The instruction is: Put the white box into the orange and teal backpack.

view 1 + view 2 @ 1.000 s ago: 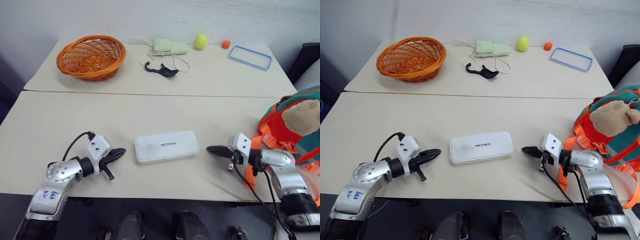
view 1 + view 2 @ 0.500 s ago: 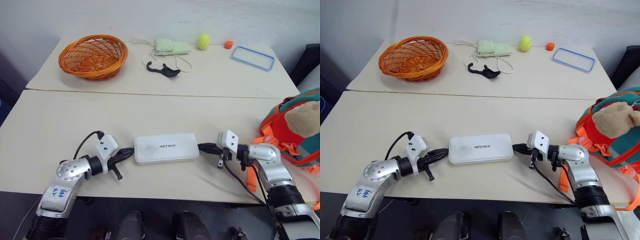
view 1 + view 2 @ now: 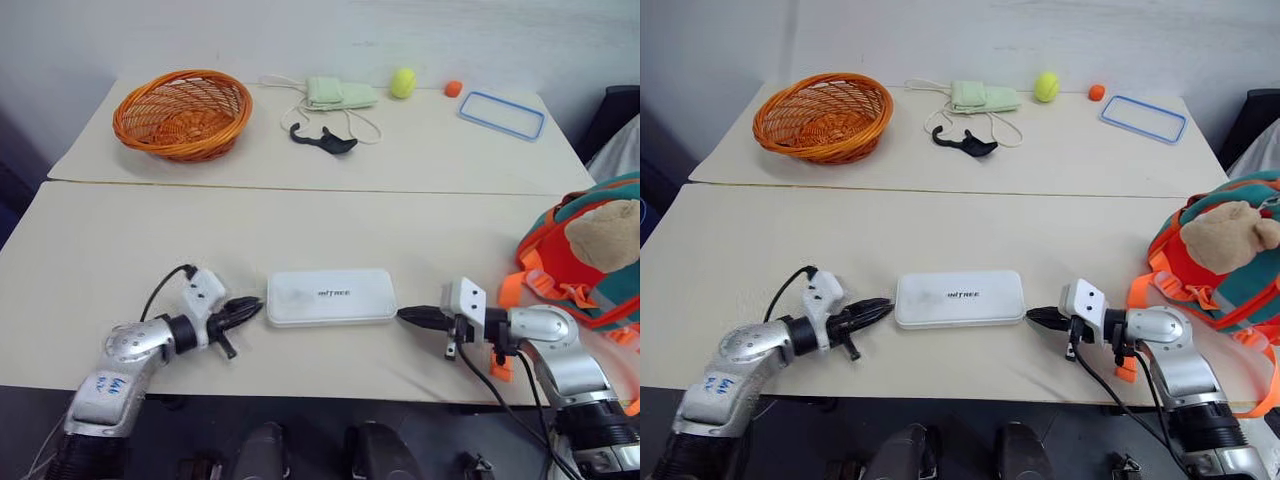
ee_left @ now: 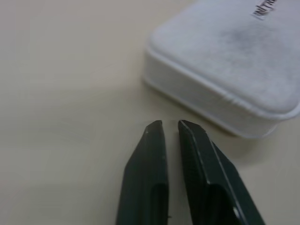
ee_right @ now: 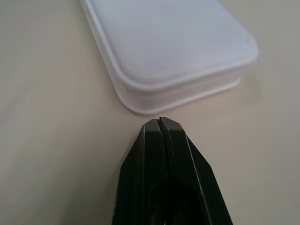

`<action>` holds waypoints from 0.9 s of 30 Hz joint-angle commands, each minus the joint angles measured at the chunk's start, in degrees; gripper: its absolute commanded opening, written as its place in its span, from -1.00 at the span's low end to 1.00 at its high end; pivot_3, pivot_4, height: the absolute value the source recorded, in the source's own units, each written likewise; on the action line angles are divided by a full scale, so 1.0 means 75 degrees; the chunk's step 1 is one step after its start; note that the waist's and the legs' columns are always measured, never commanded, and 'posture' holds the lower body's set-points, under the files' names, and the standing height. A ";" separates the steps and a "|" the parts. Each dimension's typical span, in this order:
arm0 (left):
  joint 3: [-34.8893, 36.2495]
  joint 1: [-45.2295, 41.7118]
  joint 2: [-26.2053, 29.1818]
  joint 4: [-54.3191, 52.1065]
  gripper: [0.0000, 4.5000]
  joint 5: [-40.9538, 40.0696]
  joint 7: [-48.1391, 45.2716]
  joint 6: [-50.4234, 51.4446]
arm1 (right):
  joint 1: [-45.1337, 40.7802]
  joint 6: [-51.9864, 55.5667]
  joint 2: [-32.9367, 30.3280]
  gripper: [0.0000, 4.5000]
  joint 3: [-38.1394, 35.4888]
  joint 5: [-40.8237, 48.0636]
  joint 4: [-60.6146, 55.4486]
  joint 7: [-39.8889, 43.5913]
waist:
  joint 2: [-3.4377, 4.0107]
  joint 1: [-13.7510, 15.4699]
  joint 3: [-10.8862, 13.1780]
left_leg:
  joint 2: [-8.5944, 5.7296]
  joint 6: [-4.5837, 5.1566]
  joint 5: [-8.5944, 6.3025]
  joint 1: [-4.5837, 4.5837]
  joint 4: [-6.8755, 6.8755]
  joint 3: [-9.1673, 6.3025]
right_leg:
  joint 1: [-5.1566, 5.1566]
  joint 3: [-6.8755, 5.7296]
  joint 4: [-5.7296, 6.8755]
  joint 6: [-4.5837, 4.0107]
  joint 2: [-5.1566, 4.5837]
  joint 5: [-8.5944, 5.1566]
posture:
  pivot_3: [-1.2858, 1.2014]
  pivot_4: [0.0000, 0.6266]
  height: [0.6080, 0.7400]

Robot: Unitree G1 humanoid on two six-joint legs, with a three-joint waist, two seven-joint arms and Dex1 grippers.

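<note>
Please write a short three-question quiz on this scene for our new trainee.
1. True or false: the white box already sits inside the orange and teal backpack.
2. Which gripper has its fingers pressed together: A) left gripper, B) right gripper?
3. Fill in: the white box lies flat on the near table, ____ the two grippers.

Key
1. False; it lies on the table, and the backpack stands at the table's right edge.
2. B; the left shows a narrow gap.
3. between

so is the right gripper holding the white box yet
No, the right gripper is shut just short of the white box.
</note>
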 commanded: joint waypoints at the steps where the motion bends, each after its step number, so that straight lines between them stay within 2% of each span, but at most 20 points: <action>1: 0.0926 -0.0471 0.0594 0.0540 -0.17 -0.1802 -0.0539 0.2599 | -0.0226 -0.0130 -0.0252 -1.00 -0.0271 0.0110 0.0154 0.0146 | 0.0000 0.0000 0.0000 | 0.0000 0.0000 0.0000 0.0001 0.0001 0.0000 | 0.0001 0.0000 0.0001 0.0000 0.0000 0.0000 | 0.03 -0.52 1.00; 3: 0.1334 -0.1066 0.0779 0.1193 0.11 -0.2711 -0.0414 0.4555 | -0.0385 -0.0235 -0.0331 -1.00 -0.0245 0.0081 0.0334 0.0239 | -0.0001 0.0001 0.0001 | -0.0001 0.0000 0.0000 0.0003 0.0005 -0.0001 | 0.0003 0.0000 0.0006 0.0000 -0.0001 0.0000 | 0.03 -0.52 1.00; 5: 0.1554 -0.1822 0.0698 0.1959 0.37 -0.2999 -0.0125 0.5648 | -0.0564 -0.0311 -0.0327 -1.00 -0.0198 0.0039 0.0509 0.0299 | -0.0001 0.0022 0.0001 | -0.0002 0.0000 0.0000 0.0001 0.0006 -0.0004 | 0.0005 -0.0002 0.0004 0.0001 -0.0001 0.0000 | 0.03 -0.52 1.00; 8: 0.1357 -0.2722 0.0678 0.2676 0.77 -0.2980 0.0170 0.7012 | -0.0777 -0.0427 -0.0298 -1.00 -0.0116 -0.0013 0.0684 0.0388 | -0.0003 0.0013 0.0001 | -0.0012 0.0003 0.0000 -0.0002 0.0010 -0.0013 | 0.0004 -0.0008 0.0007 0.0001 -0.0005 0.0000 | 0.03 -0.52 1.00; 10: 0.0782 -0.3273 0.0780 0.3047 0.99 -0.3358 0.0158 0.7689 | -0.1032 -0.0478 -0.0251 -1.00 0.0018 -0.0071 0.0831 0.0496 | -0.0006 0.0027 0.0002 | -0.0014 0.0002 0.0000 -0.0003 0.0008 -0.0013 | 0.0006 -0.0009 0.0012 0.0002 -0.0004 0.0000 | 0.03 -0.52 1.00; 14: 0.0251 -0.3869 0.0669 0.3694 0.99 -0.3810 0.0425 0.7819 | -0.1460 -0.0535 -0.0124 -1.00 0.0247 -0.0155 0.1104 0.0645 | -0.0006 -0.0001 0.0003 | -0.0016 0.0000 0.0001 -0.0006 0.0015 -0.0010 | 0.0002 -0.0003 0.0016 0.0003 -0.0004 0.0000 | 0.03 -0.52 1.00; 20: -0.0633 -0.4563 0.0132 0.4430 0.99 -0.3850 0.0979 0.7819 | -0.2072 -0.0576 0.0318 -1.00 0.0708 -0.0350 0.1467 0.0751 | -0.0005 0.0009 0.0002 | -0.0014 -0.0014 0.0015 -0.0002 0.0026 -0.0009 | -0.0005 -0.0001 0.0036 0.0003 0.0000 0.0000 | 0.03 -0.52 1.00; 27: -0.0284 -0.4893 -0.0601 0.4980 0.99 -0.4259 0.1574 0.7819 | -0.2302 -0.0684 0.0646 -1.00 0.0919 -0.0478 0.1736 0.0740 | -0.0005 0.0078 0.0002 | -0.0023 -0.0010 0.0013 -0.0004 0.0038 -0.0016 | 0.0002 -0.0005 0.0055 0.0003 -0.0009 0.0000 | 0.03 -0.52 1.00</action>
